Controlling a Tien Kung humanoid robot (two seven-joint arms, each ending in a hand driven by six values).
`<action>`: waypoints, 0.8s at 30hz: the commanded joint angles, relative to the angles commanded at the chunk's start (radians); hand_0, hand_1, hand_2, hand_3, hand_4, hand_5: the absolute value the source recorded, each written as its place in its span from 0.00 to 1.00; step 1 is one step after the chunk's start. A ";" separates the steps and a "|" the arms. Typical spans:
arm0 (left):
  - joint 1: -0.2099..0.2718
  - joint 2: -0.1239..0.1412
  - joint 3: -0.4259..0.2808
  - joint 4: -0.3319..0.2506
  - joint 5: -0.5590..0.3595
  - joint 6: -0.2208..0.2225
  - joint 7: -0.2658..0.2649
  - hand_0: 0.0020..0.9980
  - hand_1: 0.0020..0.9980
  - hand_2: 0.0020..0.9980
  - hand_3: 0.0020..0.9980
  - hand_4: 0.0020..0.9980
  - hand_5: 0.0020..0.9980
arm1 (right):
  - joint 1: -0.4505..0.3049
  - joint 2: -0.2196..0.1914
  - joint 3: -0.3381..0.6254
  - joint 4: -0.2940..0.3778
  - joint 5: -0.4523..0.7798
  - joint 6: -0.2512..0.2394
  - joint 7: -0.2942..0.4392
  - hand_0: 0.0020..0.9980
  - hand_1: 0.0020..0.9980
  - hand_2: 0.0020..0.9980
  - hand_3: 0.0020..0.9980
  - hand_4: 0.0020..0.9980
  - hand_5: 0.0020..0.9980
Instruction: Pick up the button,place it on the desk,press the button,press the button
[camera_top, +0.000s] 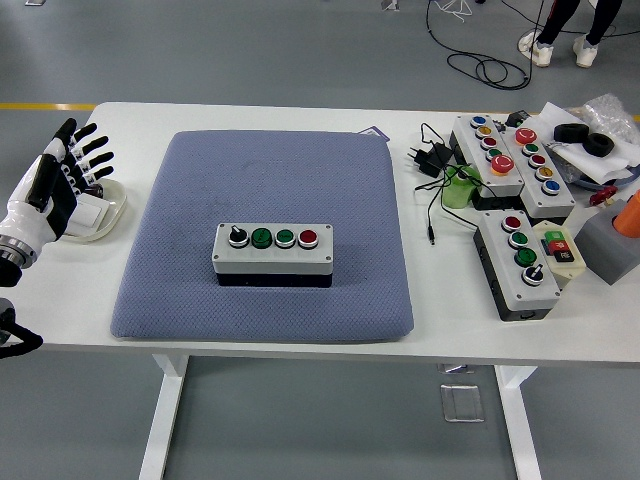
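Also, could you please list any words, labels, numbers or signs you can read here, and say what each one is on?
None can be read.
Button box on the blue mat: any marks by its buttons are too small.
Green and red switch on the right-hand button box: print blurred.
Papers at far right: nothing legible.

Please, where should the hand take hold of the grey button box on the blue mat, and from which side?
Probably across the two long sides of the button box, coming from above: it lies flat with its long axis left to right, and its top is filled with a selector knob and three buttons. The open left hand is nearest, at the mat's left.
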 joint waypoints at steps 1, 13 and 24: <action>-0.001 -0.001 0.000 0.002 0.004 -0.003 0.003 0.81 0.86 0.90 0.92 0.75 1.00 | 0.000 0.000 -0.002 0.000 0.001 0.000 0.000 0.70 0.70 0.77 0.62 0.42 0.26; -0.013 -0.004 0.013 0.009 0.010 -0.021 0.008 0.81 0.85 0.90 0.92 0.74 1.00 | 0.004 -0.002 -0.015 0.000 0.024 -0.006 0.007 0.71 0.70 0.77 0.62 0.42 0.25; -0.017 -0.001 0.032 0.015 -0.003 -0.022 0.008 0.81 0.85 0.90 0.92 0.73 1.00 | 0.005 -0.003 -0.023 0.000 0.029 -0.005 0.006 0.70 0.70 0.77 0.62 0.42 0.25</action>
